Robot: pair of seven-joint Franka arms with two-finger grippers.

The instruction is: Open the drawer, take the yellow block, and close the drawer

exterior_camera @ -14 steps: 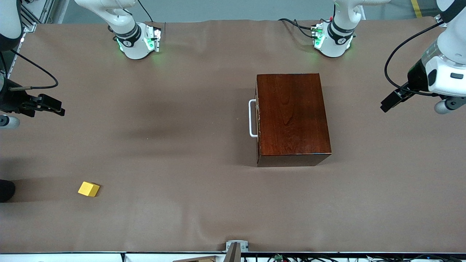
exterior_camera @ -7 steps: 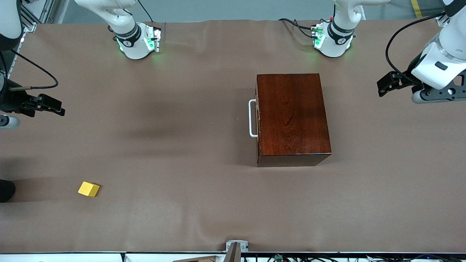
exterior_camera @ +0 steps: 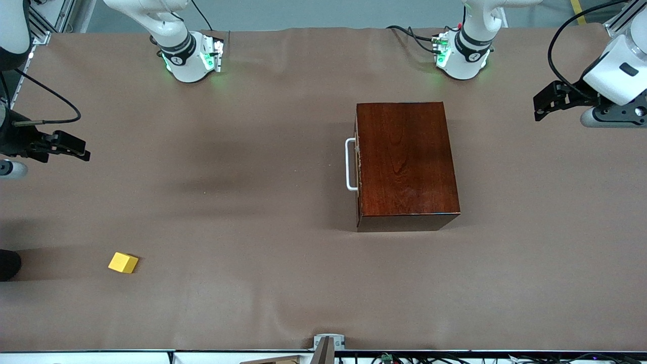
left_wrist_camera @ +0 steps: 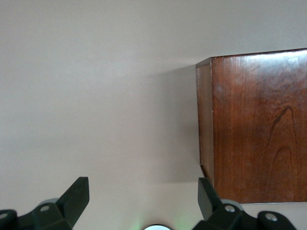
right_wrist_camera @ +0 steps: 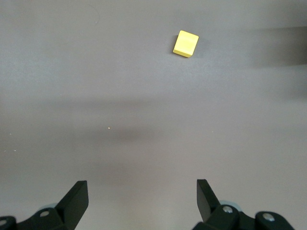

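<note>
The dark reddish-brown wooden box (exterior_camera: 407,162) stands on the table with its drawer pushed fully in, and the white bar handle (exterior_camera: 349,164) faces the right arm's end. A corner of the box (left_wrist_camera: 259,129) shows in the left wrist view. The yellow block (exterior_camera: 123,263) lies on the bare table near the right arm's end, nearer to the front camera than the box. My left gripper (exterior_camera: 540,107) hangs open and empty over the table at the left arm's end, its jaws (left_wrist_camera: 144,189) wide apart. My right gripper (exterior_camera: 81,150) waits open and empty, with the yellow block (right_wrist_camera: 185,43) ahead of its jaws (right_wrist_camera: 142,189).
Brown paper covers the whole table. The two arm bases (exterior_camera: 189,55) (exterior_camera: 462,53) stand along the edge farthest from the front camera. A small metal bracket (exterior_camera: 328,344) sits at the edge nearest it. A dark object (exterior_camera: 7,263) pokes in at the right arm's end.
The left arm has swung and lifted, carrying its gripper toward the base edge of the table. The right arm, the box and the yellow block have not moved.
</note>
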